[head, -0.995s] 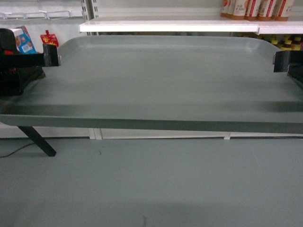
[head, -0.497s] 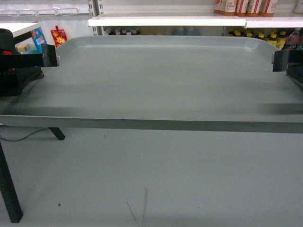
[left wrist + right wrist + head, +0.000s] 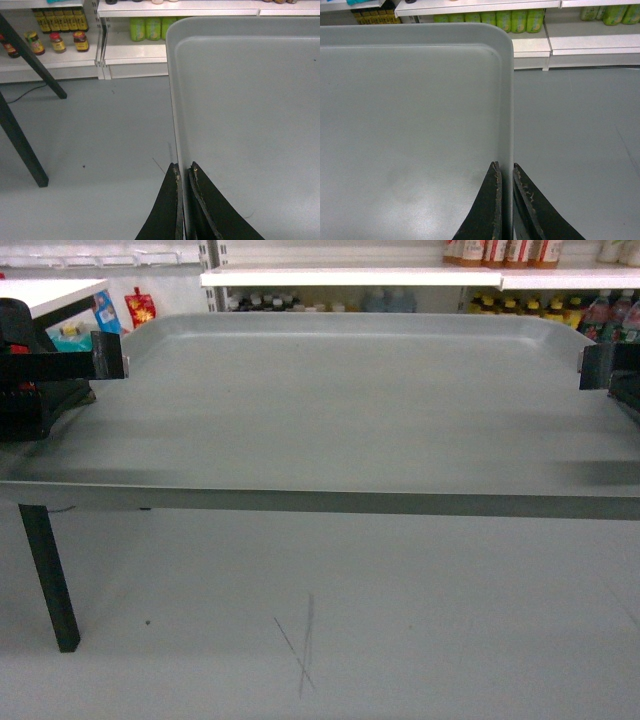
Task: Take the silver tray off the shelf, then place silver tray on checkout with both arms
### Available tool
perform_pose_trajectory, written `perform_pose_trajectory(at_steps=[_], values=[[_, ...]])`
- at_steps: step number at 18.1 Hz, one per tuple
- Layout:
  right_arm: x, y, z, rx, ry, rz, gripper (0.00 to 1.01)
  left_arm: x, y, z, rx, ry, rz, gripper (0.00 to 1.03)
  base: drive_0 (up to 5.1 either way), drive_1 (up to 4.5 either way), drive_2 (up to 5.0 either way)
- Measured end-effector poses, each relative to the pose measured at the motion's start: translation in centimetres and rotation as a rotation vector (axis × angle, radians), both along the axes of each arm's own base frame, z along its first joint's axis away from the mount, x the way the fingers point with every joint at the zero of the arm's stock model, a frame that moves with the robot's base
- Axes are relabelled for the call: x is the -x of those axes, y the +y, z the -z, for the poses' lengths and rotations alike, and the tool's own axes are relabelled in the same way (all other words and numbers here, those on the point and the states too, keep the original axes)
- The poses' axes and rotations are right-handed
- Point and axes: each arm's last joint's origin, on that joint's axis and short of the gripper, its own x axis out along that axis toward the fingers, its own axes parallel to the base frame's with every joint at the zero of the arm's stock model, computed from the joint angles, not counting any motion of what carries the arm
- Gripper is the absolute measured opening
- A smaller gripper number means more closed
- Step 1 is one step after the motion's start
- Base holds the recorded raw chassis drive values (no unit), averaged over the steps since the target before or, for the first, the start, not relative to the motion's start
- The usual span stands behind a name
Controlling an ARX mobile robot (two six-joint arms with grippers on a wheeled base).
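Retail shop interior. White metal shelves (image 3: pixel 350 278) span the 12 o'clock side of the head view, stocked with rows of bottles (image 3: pixel 500 250). Green bottles (image 3: pixel 512 20) fill a lower shelf in the right wrist view; jars (image 3: pixel 57 42) stand at 10 o'clock in the left wrist view. Grey floor (image 3: pixel 400 620) runs below.

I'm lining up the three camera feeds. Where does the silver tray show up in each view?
Head: the silver tray spans nearly the whole width, upper half.
Left wrist: it fills the right side, left rim clamped by the left pincer.
Right wrist: it fills the left side, right rim clamped by the right pincer.
Shared landmark: the grey floor beneath.
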Motion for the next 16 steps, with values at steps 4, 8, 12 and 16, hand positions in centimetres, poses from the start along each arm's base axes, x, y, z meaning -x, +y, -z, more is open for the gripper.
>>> perform_pose_trajectory(at_steps=[4, 8, 12, 16], values=[[0.02, 0.01, 0.05, 0.003, 0.005, -0.001, 0.03, 0.01, 0.02, 0.04, -0.002, 0.005, -0.001, 0.03, 0.2, -4.06, 4.4], [0.02, 0.01, 0.04, 0.003, 0.004, -0.002, 0.03, 0.02, 0.01, 0.06, -0.001, 0.007, 0.001, 0.03, 0.1, -4.09, 4.3], [0.02, 0.01, 0.03, 0.003, 0.003, -0.001, 0.03, 0.02, 0.00, 0.04, -0.001, 0.006, 0.000, 0.03, 0.0, -4.22, 4.2], [0.02, 0.01, 0.02, 0.003, 0.003, -0.001, 0.03, 0.02, 0.04, 0.06, -0.002, 0.007, -0.001, 0.03, 0.0, -0.88, 0.9]])
